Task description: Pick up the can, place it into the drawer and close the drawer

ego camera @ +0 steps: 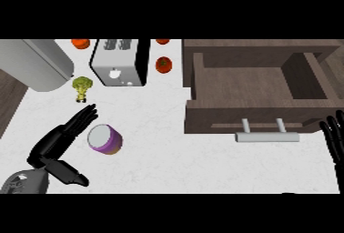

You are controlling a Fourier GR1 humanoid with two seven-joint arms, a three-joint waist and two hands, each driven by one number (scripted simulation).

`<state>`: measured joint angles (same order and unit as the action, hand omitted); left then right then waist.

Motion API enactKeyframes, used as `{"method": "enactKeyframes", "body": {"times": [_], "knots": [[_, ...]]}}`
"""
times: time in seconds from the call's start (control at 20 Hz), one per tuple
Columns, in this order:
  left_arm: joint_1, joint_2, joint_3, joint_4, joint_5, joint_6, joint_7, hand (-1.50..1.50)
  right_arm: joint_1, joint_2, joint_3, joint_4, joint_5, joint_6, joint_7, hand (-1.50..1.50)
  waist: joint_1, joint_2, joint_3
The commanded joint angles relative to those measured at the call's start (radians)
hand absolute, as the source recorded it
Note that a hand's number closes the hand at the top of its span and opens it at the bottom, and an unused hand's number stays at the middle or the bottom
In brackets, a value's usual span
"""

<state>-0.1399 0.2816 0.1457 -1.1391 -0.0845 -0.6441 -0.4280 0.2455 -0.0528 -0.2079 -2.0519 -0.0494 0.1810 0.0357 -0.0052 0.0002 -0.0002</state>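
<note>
A purple can [105, 139] with a pale lid stands upright on the white counter [174, 159], left of centre. My left hand [57, 143] is open just left of the can, fingers straight toward it and thumb spread below; it is close to the can but not closed round it. The brown wooden drawer [249, 86] stands pulled out at the right, its inside bare, with a grey bar handle [266, 135] on its front. My right hand [334, 139] shows at the right edge beside the drawer front, fingers straight and up.
A silver toaster [118, 63] stands at the back. A broccoli floret [82, 86] sits beyond the can. Tomatoes [164, 64] lie right of the toaster. A grey rounded appliance [37, 61] fills the back left corner. The counter's left edge runs diagonally at lower left.
</note>
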Motion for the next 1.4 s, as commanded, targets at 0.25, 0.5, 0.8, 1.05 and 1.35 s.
{"method": "enactKeyframes", "body": {"times": [0.25, 0.5, 0.8, 1.05, 1.35], "knots": [[-0.094, 0.03, -0.007, 0.293, -0.112, 0.053, -0.218, -1.5, 0.008, 0.028, 0.028, -0.037, 0.035, -0.013, 0.022, -1.5, -0.003, 0.001, 0.0], [-0.157, 0.09, 0.021, 0.419, -0.092, 0.016, -0.268, -1.5, 0.018, 0.002, -0.019, -0.108, -0.041, 0.012, 0.08, -1.5, -0.006, 0.001, -0.001], [-0.2, 0.04, -0.018, 0.524, -0.133, 0.091, -0.281, -1.5, -0.037, -0.001, -0.008, -0.095, -0.019, -0.001, 0.127, -1.5, -0.003, 0.001, -0.001], [-0.232, 0.032, -0.032, 0.593, -0.138, 0.087, -0.333, -1.5, -0.035, -0.004, -0.033, -0.105, -0.04, 0.005, 0.113, -1.5, -0.007, 0.002, -0.001], [-0.278, 0.043, -0.042, 0.676, -0.157, 0.099, -0.38, -1.5, 0.052, 0.051, 0.045, -0.104, 0.046, -0.007, 0.04, -1.5, -0.009, 0.002, -0.001]]}}
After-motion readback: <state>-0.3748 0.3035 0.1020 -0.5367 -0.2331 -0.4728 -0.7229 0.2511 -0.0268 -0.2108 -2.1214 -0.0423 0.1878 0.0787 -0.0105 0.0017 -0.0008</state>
